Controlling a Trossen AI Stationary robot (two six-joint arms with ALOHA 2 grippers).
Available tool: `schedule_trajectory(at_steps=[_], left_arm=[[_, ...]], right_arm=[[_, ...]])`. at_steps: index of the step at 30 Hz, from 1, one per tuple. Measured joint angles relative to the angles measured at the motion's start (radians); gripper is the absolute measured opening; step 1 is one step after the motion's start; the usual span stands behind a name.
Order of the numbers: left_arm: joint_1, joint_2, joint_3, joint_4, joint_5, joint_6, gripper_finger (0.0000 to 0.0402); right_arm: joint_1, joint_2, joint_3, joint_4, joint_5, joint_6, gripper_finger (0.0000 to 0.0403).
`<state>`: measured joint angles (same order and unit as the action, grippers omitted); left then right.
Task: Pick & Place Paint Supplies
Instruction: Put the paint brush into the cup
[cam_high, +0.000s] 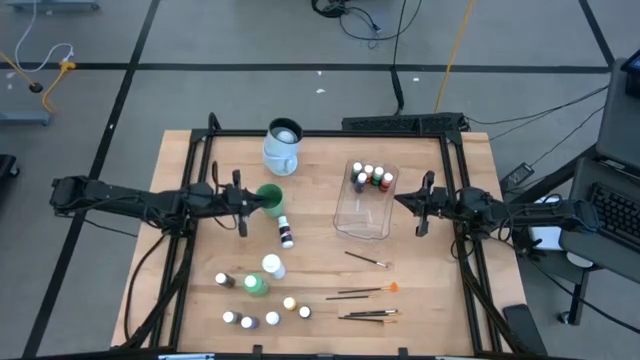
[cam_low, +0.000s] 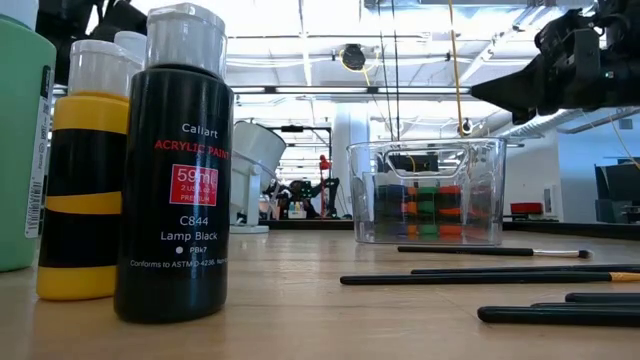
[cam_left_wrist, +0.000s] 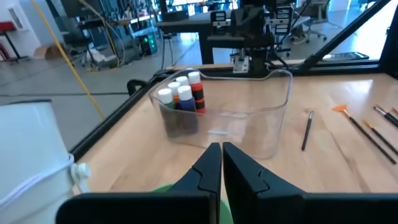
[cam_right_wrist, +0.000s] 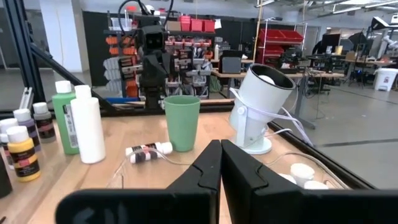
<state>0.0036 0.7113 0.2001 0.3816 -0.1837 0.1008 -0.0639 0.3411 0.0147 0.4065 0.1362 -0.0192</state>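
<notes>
Several tiny white-capped bottles (cam_high: 262, 312) stand near the table's near edge, beside a larger green bottle (cam_high: 257, 285) and a white one (cam_high: 273, 266). One small bottle (cam_high: 287, 234) lies on its side. More small bottles (cam_high: 370, 178) stand inside the clear tub (cam_high: 352, 215). Thin dark brushes (cam_high: 366, 293) lie flat at the near right. My left gripper (cam_high: 243, 203) is shut and hovers beside a green cup (cam_high: 269, 198). My right gripper (cam_high: 420, 208) is shut, just right of the tub. In the left wrist view the shut gripper (cam_left_wrist: 221, 163) points at the tub (cam_left_wrist: 261, 112).
A white-and-pale-blue lamp (cam_high: 283, 146) stands toward the far edge, behind the green cup. Black frame rails (cam_high: 330, 132) border the wooden table. Bare wood lies between the tub and the brushes. In the low view a black bottle (cam_low: 175, 170) and a yellow one (cam_low: 85, 170) stand close.
</notes>
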Motion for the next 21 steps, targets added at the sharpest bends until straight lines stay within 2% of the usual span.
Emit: schedule_trajectory(at_steps=[5, 21], left_arm=[[0.0, 0.001, 0.0, 0.024, 0.0, 0.074, 0.0021], [0.0, 0.001, 0.0, 0.039, 0.0, 0.082, 0.0021]], right_arm=[[0.0, 0.013, 0.0, 0.0, 0.0, 0.006, 0.0004], [0.0, 0.069, 0.0, 0.013, -0.005, 0.008, 0.0004]])
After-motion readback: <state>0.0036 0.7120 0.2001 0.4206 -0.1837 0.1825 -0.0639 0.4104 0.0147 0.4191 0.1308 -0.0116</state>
